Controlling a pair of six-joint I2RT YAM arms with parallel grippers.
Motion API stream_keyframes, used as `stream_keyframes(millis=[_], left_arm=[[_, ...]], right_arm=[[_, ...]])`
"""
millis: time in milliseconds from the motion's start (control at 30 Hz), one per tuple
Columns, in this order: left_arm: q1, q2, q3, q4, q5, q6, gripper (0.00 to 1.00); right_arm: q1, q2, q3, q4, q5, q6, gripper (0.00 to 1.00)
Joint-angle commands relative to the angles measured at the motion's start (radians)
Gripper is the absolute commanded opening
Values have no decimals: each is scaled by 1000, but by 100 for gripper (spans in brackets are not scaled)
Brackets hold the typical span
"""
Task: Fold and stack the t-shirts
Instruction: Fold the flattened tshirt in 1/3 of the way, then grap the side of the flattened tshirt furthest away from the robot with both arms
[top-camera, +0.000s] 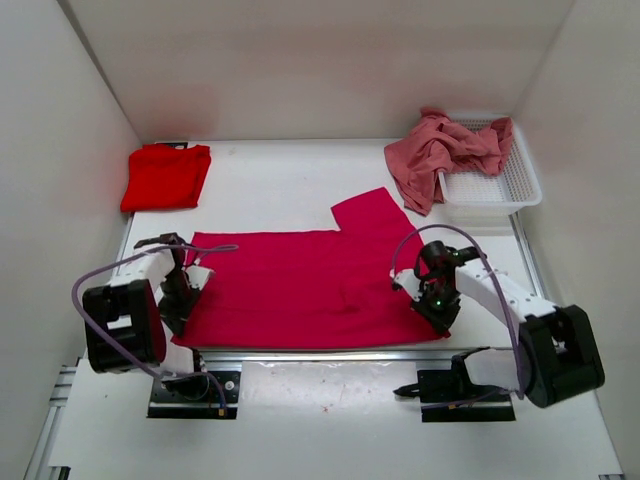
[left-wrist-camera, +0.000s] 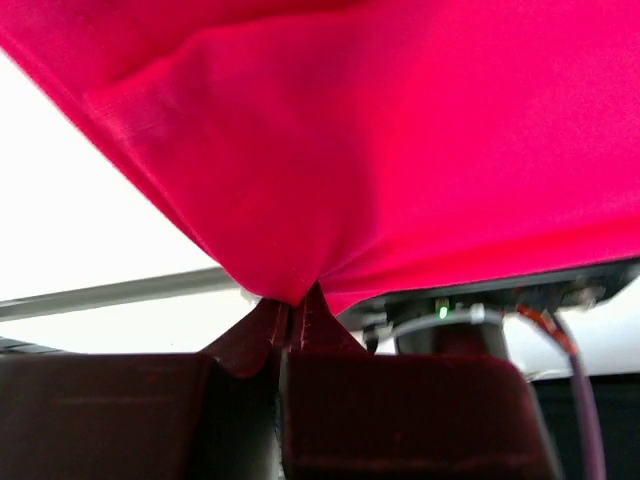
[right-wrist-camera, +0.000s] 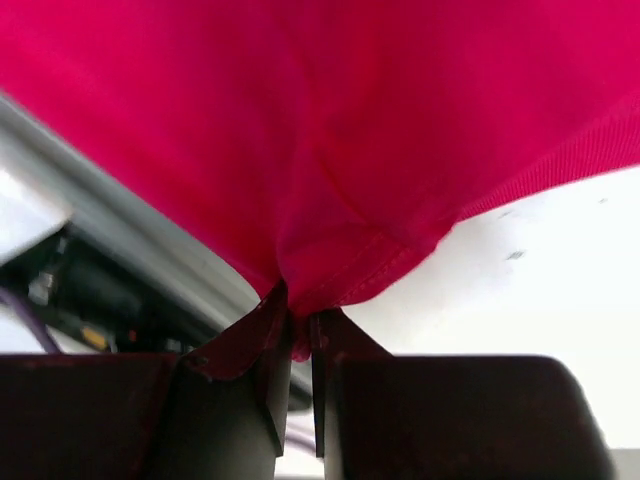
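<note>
No text, label, brand, number or sign can be read on anything in these views.

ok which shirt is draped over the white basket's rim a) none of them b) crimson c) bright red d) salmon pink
d: the salmon pink shirt lies crumpled over the left rim of the white basket; the red shirt sits folded at far left and the crimson shirt is spread flat mid-table.
</note>
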Motion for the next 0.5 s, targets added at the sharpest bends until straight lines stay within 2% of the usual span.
stream_keyframes(millis=[0, 67, 100, 133, 167, 200, 233, 267, 367, 467], left_arm=[[-25, -61, -18, -97, -10, 102, 0], [-25, -53, -38, -100, -1, 106, 0], [-33, -45, -47, -98, -25, 92, 4], [-28, -42, -50, -103, -39, 77, 9], [-22, -33, -35, -109, -41, 66, 17], [-11, -24, -21, -126, -37, 64, 32], [22, -18, 17, -141, -25, 72, 94], [45, -21, 43, -155, -31, 93, 99], [65, -65, 76, -141, -89, 135, 99], [70, -113, 172, -65, -103, 130, 98]], right_arm=[[95, -93, 4, -198, 8, -83, 0], [99, -101, 13, -232, -11, -62, 0], [93, -108, 14, -232, 7, -53, 0], [91, -99, 18, -229, 27, -42, 12], [76, -87, 39, -221, 40, -40, 18], [38, -81, 56, -211, 57, -33, 28], [-11, -69, 98, -214, 62, -49, 75], [-31, -59, 132, -214, 65, -60, 96], [-102, -65, 284, -185, 65, -100, 99], [-57, -35, 495, -82, 12, -65, 99]])
